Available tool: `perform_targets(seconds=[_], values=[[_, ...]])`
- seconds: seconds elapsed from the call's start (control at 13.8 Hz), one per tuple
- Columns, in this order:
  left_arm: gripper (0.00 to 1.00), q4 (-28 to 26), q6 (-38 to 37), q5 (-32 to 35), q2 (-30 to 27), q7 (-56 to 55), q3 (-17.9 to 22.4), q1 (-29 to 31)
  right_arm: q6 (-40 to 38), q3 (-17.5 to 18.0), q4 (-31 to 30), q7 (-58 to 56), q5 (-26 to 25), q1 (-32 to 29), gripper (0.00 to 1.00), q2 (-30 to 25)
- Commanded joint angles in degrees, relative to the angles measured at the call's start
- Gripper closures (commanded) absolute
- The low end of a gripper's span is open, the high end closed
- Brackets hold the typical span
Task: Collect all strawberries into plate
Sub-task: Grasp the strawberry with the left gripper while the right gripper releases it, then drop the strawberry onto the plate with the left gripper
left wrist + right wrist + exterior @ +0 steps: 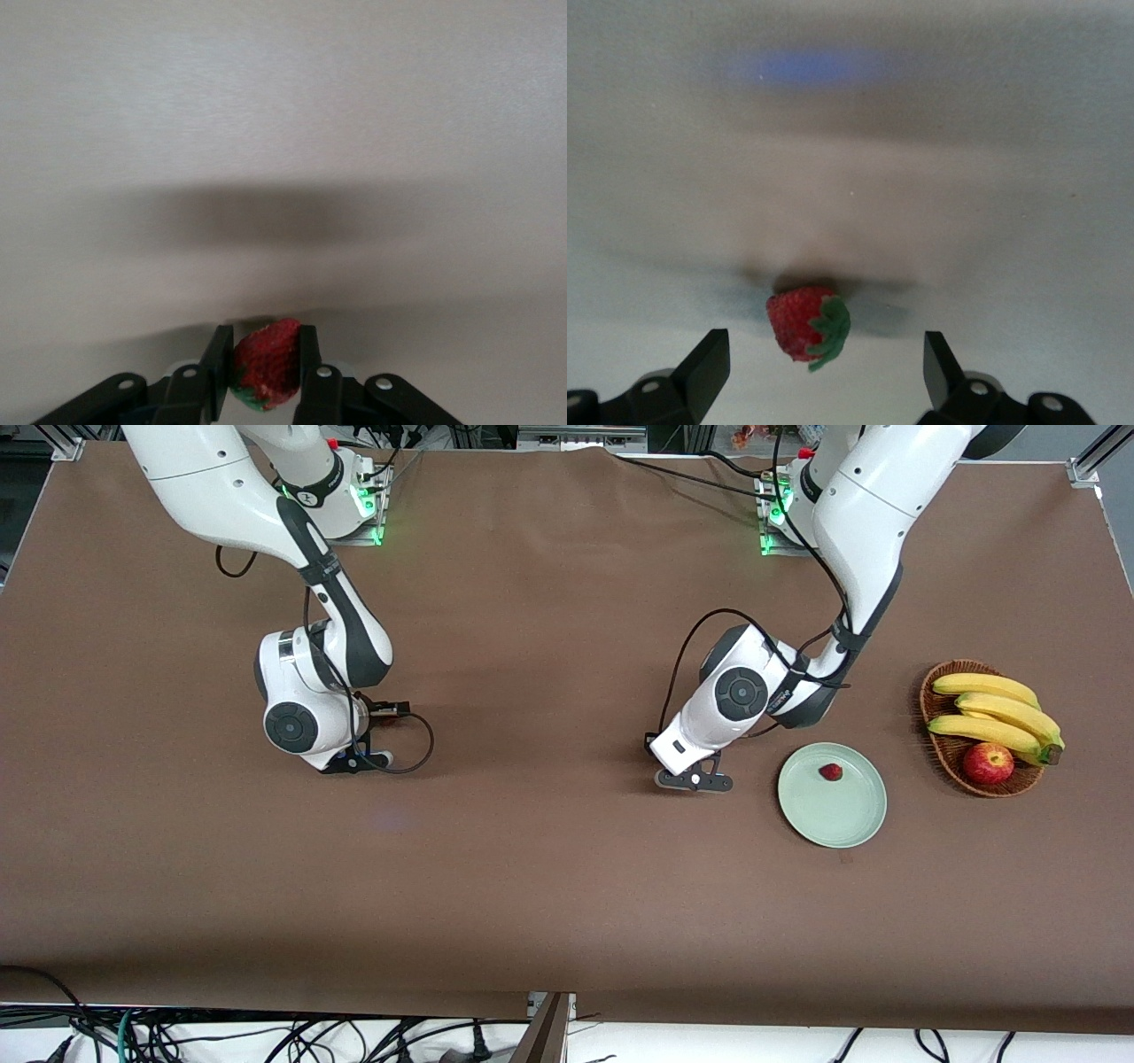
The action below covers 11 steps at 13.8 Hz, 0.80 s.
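Counted three strawberries, each small, red and seed-pitted with a green leafy cap. Found one strawberry [830, 771] lying in the plate [833, 815], a round, shallow, glossy mint-green dish with a raised rim, set on the matte brown table [549, 886]. Saw a second strawberry [266, 365] clamped between the closed black fingers of the left gripper [694, 780], low at the table just beside the plate, toward the right arm's end. Saw a third berry [808, 324] resting on the table between the wide-open, empty fingers of the right gripper [359, 760], well apart from the plate. Noted one woven wicker basket [941, 751] near the plate, holding three smooth yellow bananas [992, 708] and one round red-yellow apple [988, 763].
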Motion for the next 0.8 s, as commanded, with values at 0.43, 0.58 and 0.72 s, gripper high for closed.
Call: perform_targets(seconds=[0.43, 0.58, 0.72], values=[[1.00, -0.36, -15.66, 1.50, -10.30, 26.50, 0.46, 14.26, 1.76, 1.07, -1.30, -0.07, -0.60, 0.12, 0.95, -0.92], [1.00, -0.37, -15.22, 3.50, -9.77, 35.90, 0.46, 17.86, 1.33, 1.60, -0.08, 0.46, -0.60, 0.12, 1.00, -1.18], [1.00, -0.19, -14.17, 10.69, -9.33, 41.81, 0.37, 20.94, 1.32, 2.22, 1.33, 0.63, -0.51, 0.12, 1.00, -1.45]])
